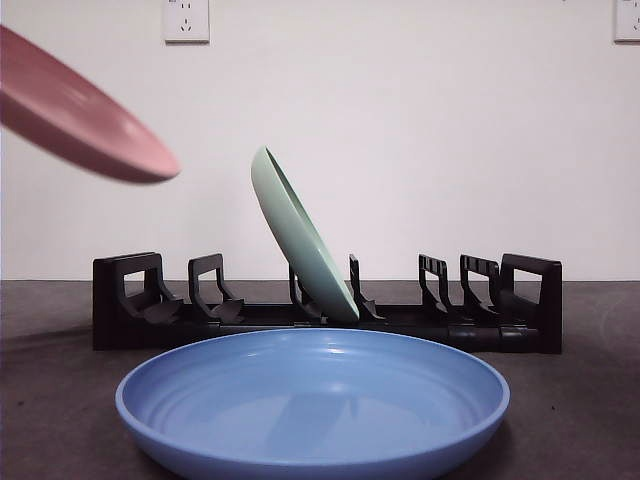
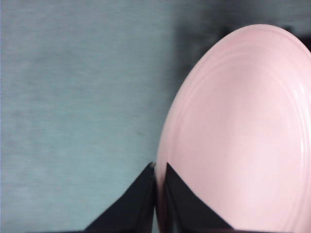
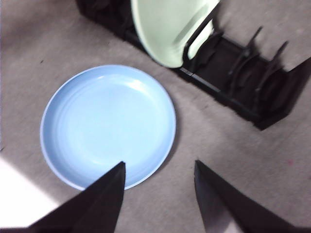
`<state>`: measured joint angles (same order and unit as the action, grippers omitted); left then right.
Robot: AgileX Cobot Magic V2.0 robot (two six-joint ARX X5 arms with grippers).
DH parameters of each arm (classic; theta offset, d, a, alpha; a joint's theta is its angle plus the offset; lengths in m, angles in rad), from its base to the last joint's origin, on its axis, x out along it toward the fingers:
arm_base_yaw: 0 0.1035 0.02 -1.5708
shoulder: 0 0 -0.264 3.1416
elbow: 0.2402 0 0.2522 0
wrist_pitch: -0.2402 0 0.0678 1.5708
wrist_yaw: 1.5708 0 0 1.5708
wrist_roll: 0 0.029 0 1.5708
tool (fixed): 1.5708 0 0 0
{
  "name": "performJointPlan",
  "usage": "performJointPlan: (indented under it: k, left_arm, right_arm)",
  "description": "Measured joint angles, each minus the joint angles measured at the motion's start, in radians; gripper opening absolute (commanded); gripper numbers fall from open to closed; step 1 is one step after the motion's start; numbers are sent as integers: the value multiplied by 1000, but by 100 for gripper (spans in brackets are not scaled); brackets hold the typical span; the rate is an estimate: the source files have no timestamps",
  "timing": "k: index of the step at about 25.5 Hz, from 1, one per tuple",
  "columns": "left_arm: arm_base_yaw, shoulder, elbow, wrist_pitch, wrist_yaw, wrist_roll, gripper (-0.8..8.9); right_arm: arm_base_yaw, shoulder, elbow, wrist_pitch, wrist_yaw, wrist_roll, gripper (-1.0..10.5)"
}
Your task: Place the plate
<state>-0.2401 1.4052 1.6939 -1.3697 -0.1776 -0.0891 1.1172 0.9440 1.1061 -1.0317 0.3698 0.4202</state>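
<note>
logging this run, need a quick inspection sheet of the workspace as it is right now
surface: dark grey table, no spills seen
job's things: pink plate held in the air; green plate leaning in the black rack; blue plate flat in front of the rack
clutter: nothing seen
grippers: left gripper shut on the pink plate's rim; right gripper open above the blue plate's edge
cables: nothing seen
surroundings: white wall with a socket

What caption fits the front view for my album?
Pink plate held aloft, green plate leaning in the rack, blue plate flat in front.
</note>
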Motion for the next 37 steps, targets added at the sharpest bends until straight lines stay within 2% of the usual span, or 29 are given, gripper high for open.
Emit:
performJointPlan:
  k: [4, 9, 15, 21, 28, 31, 35, 37]
  left_arm:
    - [-17, -113, -122, 18, 155, 0, 7]
    - [-76, -243, -324, 98, 209, -28, 7]
    - [-176, -335, -601, 277, 282, -140, 7]
    - [-275, -305, -845, 509, 307, -275, 7]
    - [-322, -158, -870, 714, 307, -370, 7]
    - [-351, -50, -870, 761, 312, -388, 7]
    - [-387, 3, -870, 846, 312, -426, 11]
    - [-402, 8, -870, 863, 311, -439, 211]
  right_arm:
    - [0, -32, 0, 0, 46, 0, 227]
    - [0, -74, 0, 0, 83, 0, 227]
    - [0, -124, 0, -1, 105, 0, 227]
    - [0, -156, 0, -1, 105, 0, 227]
    - [0, -156, 0, -1, 105, 4, 227]
    - [0, -154, 0, -1, 105, 4, 227]
    - [0, -154, 0, -1, 105, 4, 227]
    - [0, -154, 0, -1, 105, 4, 227]
